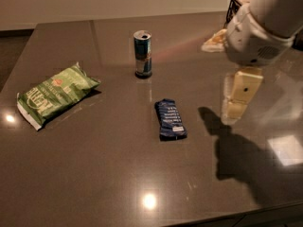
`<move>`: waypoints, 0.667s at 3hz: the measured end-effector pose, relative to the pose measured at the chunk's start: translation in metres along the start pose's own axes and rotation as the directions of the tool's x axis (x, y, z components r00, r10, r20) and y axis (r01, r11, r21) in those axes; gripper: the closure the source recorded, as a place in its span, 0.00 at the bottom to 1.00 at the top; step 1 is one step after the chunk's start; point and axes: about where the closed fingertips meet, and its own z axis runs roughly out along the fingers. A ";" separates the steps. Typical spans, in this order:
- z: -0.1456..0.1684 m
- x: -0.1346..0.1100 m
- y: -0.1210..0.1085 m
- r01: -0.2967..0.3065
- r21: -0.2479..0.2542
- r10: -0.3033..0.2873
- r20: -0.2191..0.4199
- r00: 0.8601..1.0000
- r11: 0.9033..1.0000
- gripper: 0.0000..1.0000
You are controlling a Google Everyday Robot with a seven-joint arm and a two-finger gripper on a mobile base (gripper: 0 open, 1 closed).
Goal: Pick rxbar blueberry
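Our gripper (238, 98) hangs to the right of the blue bar (171, 119), not touching it; its jaws are fully open.

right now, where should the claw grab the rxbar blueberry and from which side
I'd take the rxbar blueberry at its middle from straight above, closing across its narrow width onto the two long edges. It lies flat on the table, so its sides offer little height to pinch. The can and green bag sit well apart. The claw hangs to its right, above the table.
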 end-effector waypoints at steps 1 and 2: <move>0.034 -0.029 0.002 0.217 -0.051 -0.214 0.058 0.975 0.975 0.00; 0.067 -0.050 0.011 0.429 -0.084 -0.422 0.090 0.902 0.900 0.00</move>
